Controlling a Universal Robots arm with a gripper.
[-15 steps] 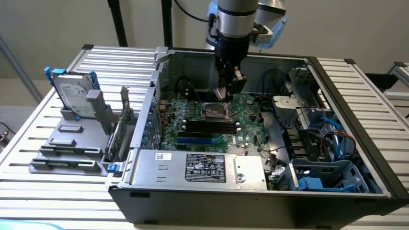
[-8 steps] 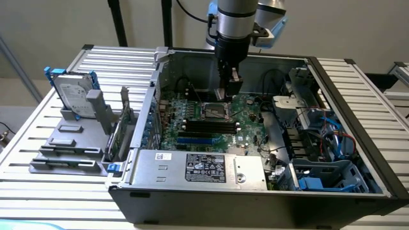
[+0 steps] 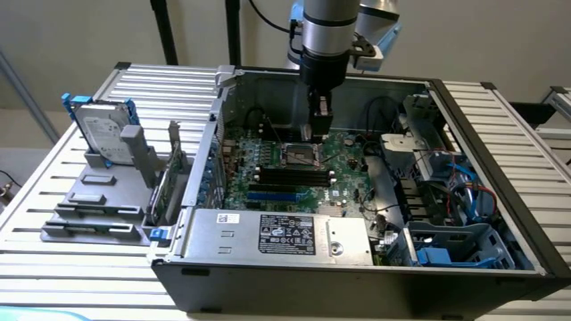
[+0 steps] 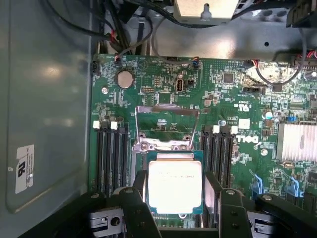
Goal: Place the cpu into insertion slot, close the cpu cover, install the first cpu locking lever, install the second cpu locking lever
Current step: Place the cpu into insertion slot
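My gripper (image 3: 319, 128) reaches down into the open computer case, just above the green circuit board. In the wrist view the gripper (image 4: 176, 198) is shut on the cpu (image 4: 175, 184), a pale square chip with a green rim, held flat between the two black fingers (image 4: 140, 191). The cpu hangs over the insertion slot (image 3: 301, 155), whose black socket is mostly hidden behind the chip in the wrist view. The cpu cover (image 4: 167, 124), a silvery frame with a cut-out middle, lies flipped open beyond the socket's hinge edge.
Long black memory slots (image 4: 110, 153) flank the socket on both sides. A silver power supply box (image 3: 277, 234) fills the case's near side. A finned heatsink (image 4: 297, 141) and a coin battery (image 4: 124, 78) sit on the board. A hard drive (image 3: 103, 127) stands outside, at the exterior view's left.
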